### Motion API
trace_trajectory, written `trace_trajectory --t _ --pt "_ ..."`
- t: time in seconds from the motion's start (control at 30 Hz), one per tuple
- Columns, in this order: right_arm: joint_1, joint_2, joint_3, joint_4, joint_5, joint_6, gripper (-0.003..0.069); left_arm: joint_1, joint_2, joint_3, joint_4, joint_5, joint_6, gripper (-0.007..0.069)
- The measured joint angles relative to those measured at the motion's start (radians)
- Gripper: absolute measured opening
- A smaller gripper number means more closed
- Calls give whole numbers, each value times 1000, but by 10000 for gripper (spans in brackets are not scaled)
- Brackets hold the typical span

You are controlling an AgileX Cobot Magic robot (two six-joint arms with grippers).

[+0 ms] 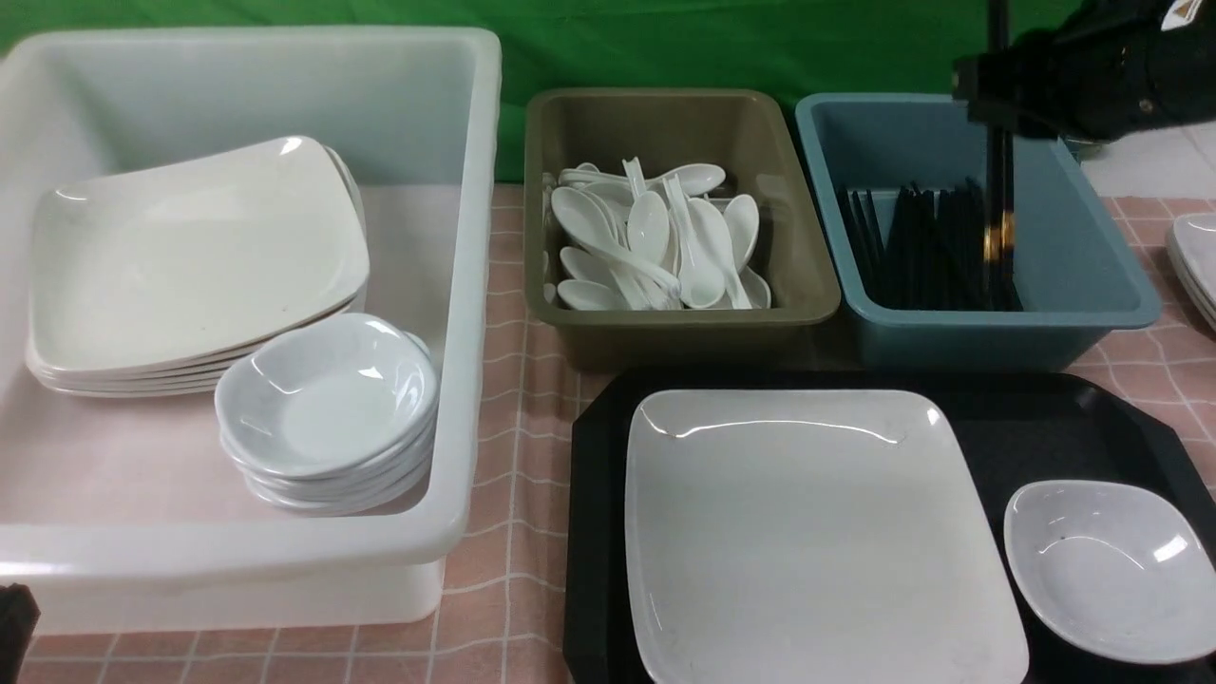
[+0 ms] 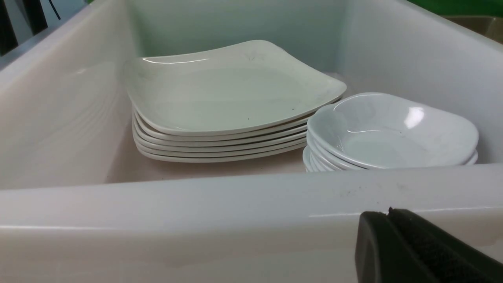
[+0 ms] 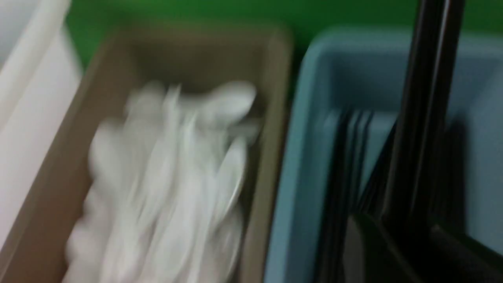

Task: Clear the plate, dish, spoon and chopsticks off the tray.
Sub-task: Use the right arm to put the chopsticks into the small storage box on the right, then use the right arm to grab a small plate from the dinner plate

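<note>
On the black tray (image 1: 1045, 418) lie the large square white plate (image 1: 817, 532) and, to its right, the small white dish (image 1: 1111, 570). My right gripper (image 1: 988, 90) hangs above the blue bin (image 1: 1092, 275), shut on the black chopsticks (image 1: 997, 190), which point straight down into it. The right wrist view is blurred but shows the chopsticks (image 3: 424, 98) rising from between my right gripper's (image 3: 412, 243) fingers. My left gripper (image 2: 387, 214) is shut and empty, just outside the white tub's near wall (image 2: 235, 208). No spoon shows on the tray.
The white tub (image 1: 465, 285) on the left holds a stack of square plates (image 1: 190, 266) and a stack of small dishes (image 1: 328, 408). An olive bin (image 1: 541, 190) holds several white spoons (image 1: 655, 237). The blue bin holds several more black chopsticks (image 1: 912, 247). More white plates (image 1: 1197, 256) sit at the right edge.
</note>
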Motion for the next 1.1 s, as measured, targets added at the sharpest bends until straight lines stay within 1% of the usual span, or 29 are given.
trace_trajectory --t 0.03,0.13,0.2,0.27,0.37,0.4,0.47,0.53,0.6,0.63,0.7,0.73,0.77,0.8,0.83,0.87,0.9,1.07,1.1 --pt "-12 22 -1 0 -80 0 163 0 0 0 0 0 0 5" --pt "-36 101 -1 1 -240 0 163 0 0 0 0 0 0 5" --pt "-42 166 -1 1 -327 0 169 0 0 0 0 0 0 5" --pt "-42 229 -1 1 -380 0 190 0 0 0 0 0 0 5" --pt "-42 289 -1 4 -406 5 255 0 0 0 0 0 0 5" --pt "-42 306 0 4 -401 10 297 0 0 0 0 0 0 5" --pt "-42 313 1 4 -372 21 346 0 0 0 0 0 0 5" --pt "-42 308 1 4 -349 30 364 0 0 0 0 0 0 5" --pt "-42 273 0 4 -260 41 365 0 0 0 0 0 0 5" --pt "-42 268 -1 4 -251 42 363 0 0 0 0 0 0 5" --pt "-42 181 -27 4 -86 21 274 0 0 0 0 0 0 5" --pt "-42 172 -27 4 -72 21 265 0 0 0 0 0 0 5" --pt "-42 110 -47 4 15 -10 190 0 0 0 0 0 0 5" --pt "-42 60 -61 4 97 -38 133 0 0 0 0 0 0 5" --pt "-42 8 -71 4 184 -56 81 0 0 0 0 0 0 5" --pt "-42 -54 -78 4 317 -67 41 0 0 0 0 0 0 5" --pt "-42 -93 -81 6 400 -69 31 0 0 0 0 0 0 5" --pt "-39 -257 -66 14 895 -74 30 0 0 0 0 0 0 5" --pt "-36 -279 -48 17 922 -74 30 0 0 0 0 0 0 5"
